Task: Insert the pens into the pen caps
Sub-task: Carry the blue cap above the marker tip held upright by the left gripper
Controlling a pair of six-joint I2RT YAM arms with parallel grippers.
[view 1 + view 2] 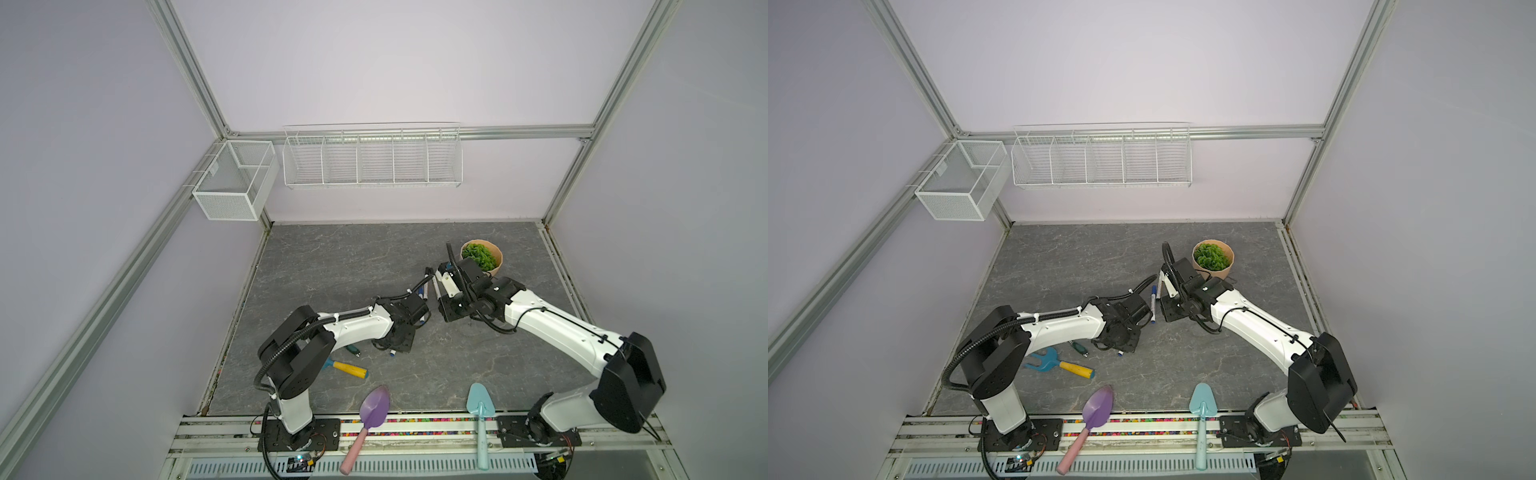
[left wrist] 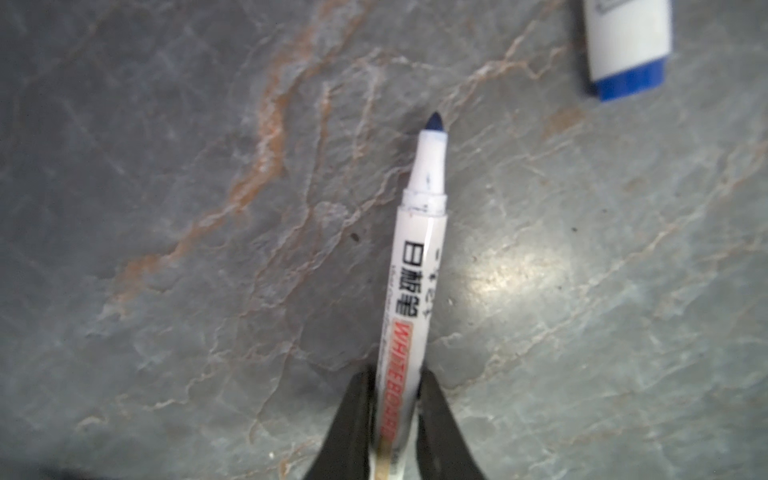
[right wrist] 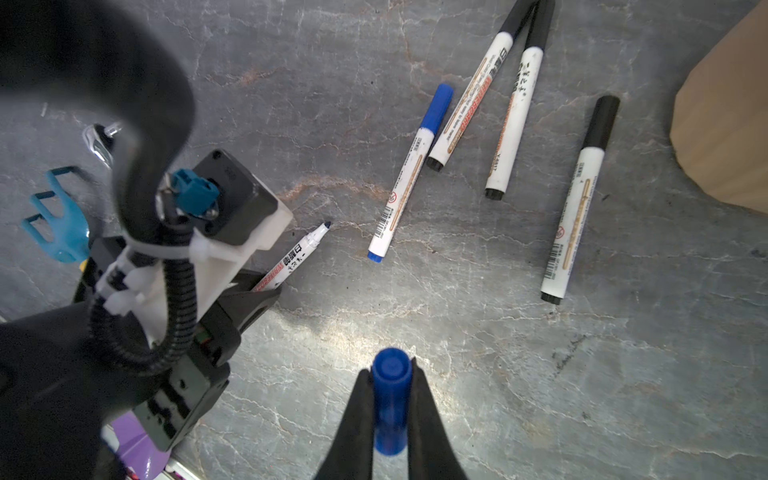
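The left gripper (image 2: 395, 386) is closed on the barrel of an uncapped pen (image 2: 419, 266), gripped across its red-printed part. The blue nib is carried well ahead of the fingertips, over the grey veined desk (image 2: 166, 208). Beyond that nib and off to one side, the blue end plug of a blue-capped pen (image 2: 627, 41) is seen lying on the desk.

The right gripper (image 3: 390, 370) is clamped on a blue cap (image 3: 390, 399), which is held lengthwise between the jaws with one end projecting just past the fingertips. Whether that end is the open one cannot be told. The cap and the nib of the uncapped pen are kept apart, the left gripper being placed ahead of the right gripper and to one side.

Further ahead of the right gripper, four capped pens are laid on the desk: the blue-capped pen and three black-capped pens (image 3: 575, 208), two of which meet at their caps. A tan pot (image 3: 727, 124) is found near the outermost of them.
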